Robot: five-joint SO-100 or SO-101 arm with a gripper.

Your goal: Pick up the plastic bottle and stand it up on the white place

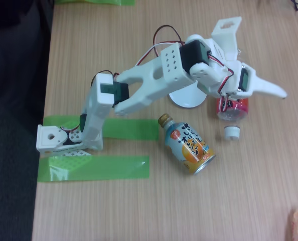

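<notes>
1. Under the gripper (228, 103) we see the plastic bottle (233, 109), beside the white place (187, 98).
2. The jaws stand open.
3. We judge it light, slick, crushable; hold mid-body.

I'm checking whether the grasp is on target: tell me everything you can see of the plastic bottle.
The plastic bottle is mostly hidden under the white gripper in the fixed view. What shows is a clear, rounded end with a red label band, low on the wooden table, just right of the white disc. Whether it lies flat or is tilted I cannot tell. A small white cap sits on its clear neck. The gripper's fingers overlap it, but a firm grasp cannot be confirmed.
</notes>
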